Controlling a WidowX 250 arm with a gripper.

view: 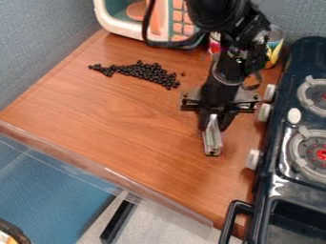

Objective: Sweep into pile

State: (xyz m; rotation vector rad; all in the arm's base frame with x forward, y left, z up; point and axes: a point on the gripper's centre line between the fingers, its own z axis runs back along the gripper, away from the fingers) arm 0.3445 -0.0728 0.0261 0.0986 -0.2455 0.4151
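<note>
My gripper (pixel 214 123) hangs over the right half of the wooden counter, near the stove's left side. It is shut on a narrow grey tool (pixel 212 142), whose lower end points toward the front of the counter. Small dark round beans (pixel 147 72) lie at the back left in an elongated patch, dense toward its right part and thinning to a narrow tail on the left. One reddish bean (pixel 183 74) sits just right of the patch. A wide stretch of counter separates the tool from the beans.
A toy microwave (pixel 121 24) stands at the back, with cans (pixel 274 46) behind the arm. The toy stove (pixel 274 167) with its knobs borders the right side. A clear raised edge (pixel 108 174) runs along the front; walls rise at the left and back.
</note>
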